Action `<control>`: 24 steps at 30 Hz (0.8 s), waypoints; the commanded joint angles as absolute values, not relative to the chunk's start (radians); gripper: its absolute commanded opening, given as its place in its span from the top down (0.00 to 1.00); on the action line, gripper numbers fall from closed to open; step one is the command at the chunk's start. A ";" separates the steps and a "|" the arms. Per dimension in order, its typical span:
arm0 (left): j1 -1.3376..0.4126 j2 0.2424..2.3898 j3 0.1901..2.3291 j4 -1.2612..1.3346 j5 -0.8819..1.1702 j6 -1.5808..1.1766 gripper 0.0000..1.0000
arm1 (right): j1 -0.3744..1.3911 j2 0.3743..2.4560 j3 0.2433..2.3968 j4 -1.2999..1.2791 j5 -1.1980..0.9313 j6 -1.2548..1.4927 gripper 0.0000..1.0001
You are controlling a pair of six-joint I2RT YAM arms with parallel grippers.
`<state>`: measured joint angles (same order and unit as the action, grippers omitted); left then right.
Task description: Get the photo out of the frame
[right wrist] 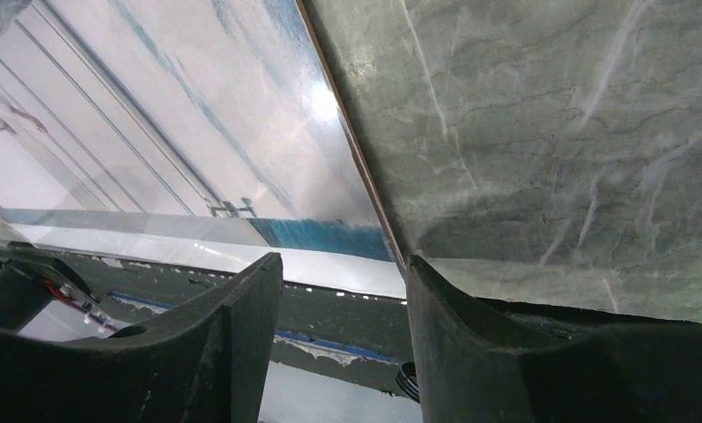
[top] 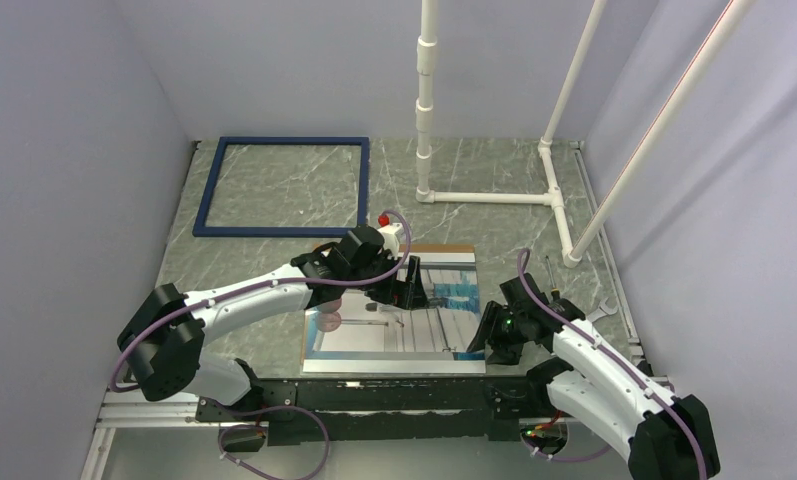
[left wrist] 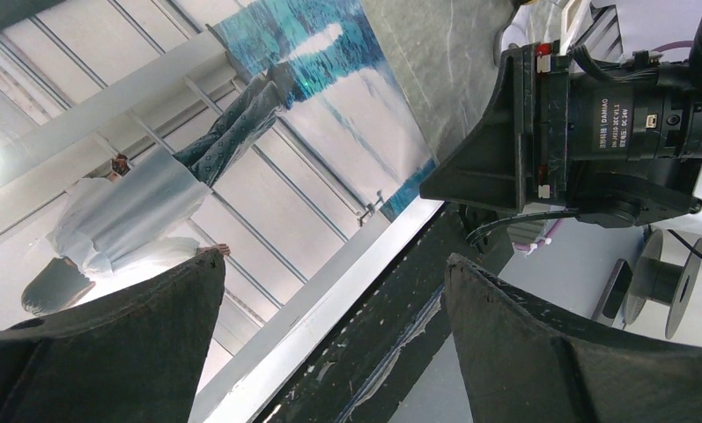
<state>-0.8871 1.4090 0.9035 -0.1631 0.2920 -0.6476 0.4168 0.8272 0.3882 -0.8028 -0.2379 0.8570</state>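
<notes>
**A:** Where is the photo at this moment?

**B:** The photo (top: 424, 335) lies flat on the desk (top: 494, 190), picture side up. It is in the middle, close to the near edge where my two arms are fixed. A brown strip shows along its far side. Its near border lies just beside the black rail (top: 374, 392).

**A:** And the frame?

**B:** The frame (top: 274, 231) lies at the far left of the desk, close to the photo. Inside its navy border I see only the marbled surface, so the photo is out of it.

**A:** What does your left tool do?

**B:** My left tool (left wrist: 336, 260) hangs over the photo, above its far half. The jaws stand wide and nothing is between them. Under it I see the printed figure, with a white top and patterned trousers.

**A:** And the right one?

**B:** My right tool (right wrist: 343, 260) is low at the right side of the photo, near the near-right corner. The jaws stand about half apart. One finger is over the print, the other over bare desk, and the edge of the photo runs between them. I see nothing gripped. Whether a finger touches the print, I cannot tell.

**A:** Is something else on the desk?

**B:** A white pipe stand (top: 426, 100) is at the far right.
</notes>
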 commanded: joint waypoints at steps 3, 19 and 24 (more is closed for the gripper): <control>-0.894 1.390 0.917 -0.152 0.307 -0.633 0.03 | 0.416 0.818 0.425 -0.797 -0.255 0.868 0.45; -0.893 1.390 0.909 -0.151 0.305 -0.638 0.03 | 0.417 0.807 0.475 -0.802 -0.255 0.864 0.45; -0.893 1.389 0.904 -0.159 0.294 -0.635 0.03 | 0.417 0.843 0.469 -0.729 -0.275 0.880 0.46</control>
<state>-0.8871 1.4090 0.9035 -0.1631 0.2916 -0.6476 0.4164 0.8276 0.4438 -0.8021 -0.2478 0.8581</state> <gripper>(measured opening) 0.967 0.548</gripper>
